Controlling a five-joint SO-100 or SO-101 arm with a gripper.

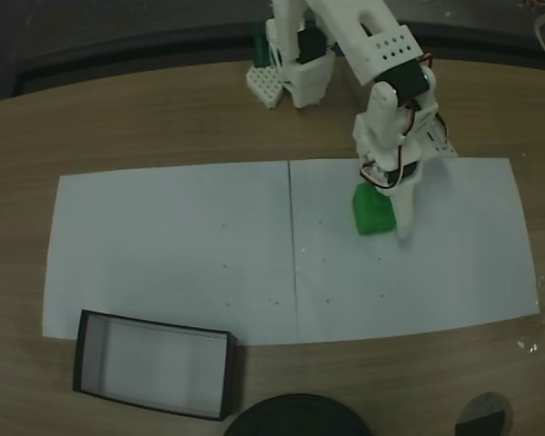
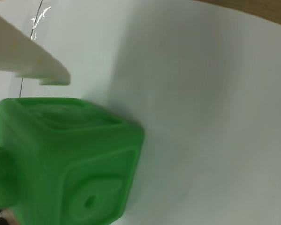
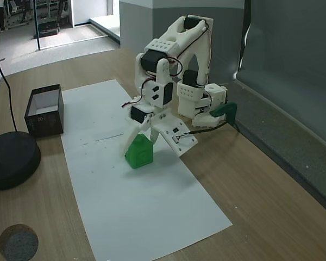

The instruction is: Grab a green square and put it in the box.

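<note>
One green square [image 2: 68,161] lies closest to the wrist camera, resting on the white paper [image 2: 201,117], a round stud sticking out of its side face. One white finger [image 2: 30,63] hangs just above its top. In a fixed view the hand [image 3: 142,136] is down over the square [image 3: 139,152], fingers spread apart on either side of it, not clamped. The square [image 1: 373,210] sits on the right sheet, nearer the table's far edge. One box [image 1: 153,363] stands at the near left corner of the paper [image 1: 182,254], beside one black disc [image 1: 295,416].
</note>
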